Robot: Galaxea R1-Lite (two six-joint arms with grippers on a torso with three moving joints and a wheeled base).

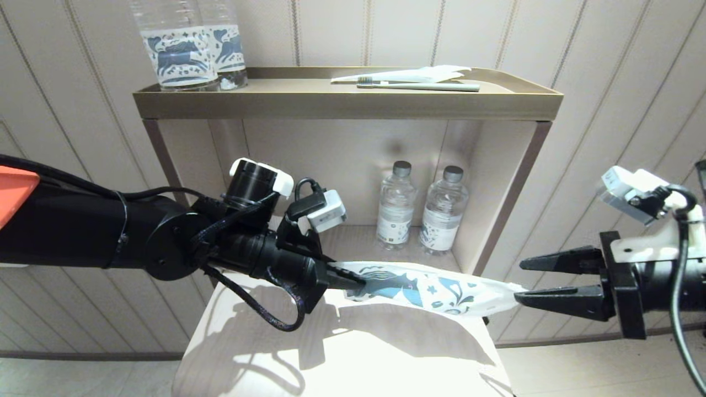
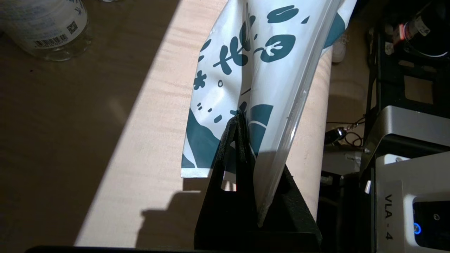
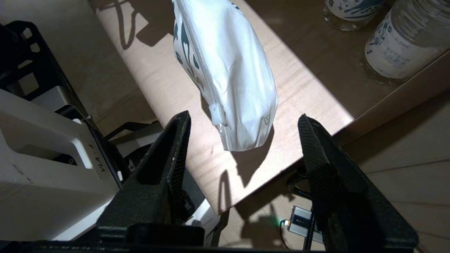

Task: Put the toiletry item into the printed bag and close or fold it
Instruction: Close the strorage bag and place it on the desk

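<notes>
Shelf [image 1: 347, 105]: fills the upper centre of the head view. I see a toothbrush [image 1: 419, 85] on its top tray, upper right of centre, so I judge the toiletry item is not yet in the bag.
Surface [image 1: 331, 353]: pale top at lower centre, under the bag; I take it as the working spot.
Left arm: comes in from the left edge, level, reaching to centre.
Bag [image 1: 424, 289]: printed pouch held level just above the surface, centre of the head view, stretched between my two tools. Its zip end points right.
Bottles [image 1: 422, 209]: two in the shelf's lower bay, right of centre, behind the bag; two more stand at upper left.
Left tool [image 1: 353, 280]: clamped together on the bag's left end, keeping it off the surface.
Right tool [image 1: 518, 282]: fingers apart at the right edge, the bag's tip just at them, nothing gripped. I'd say it is placed to work the mouth.
</notes>
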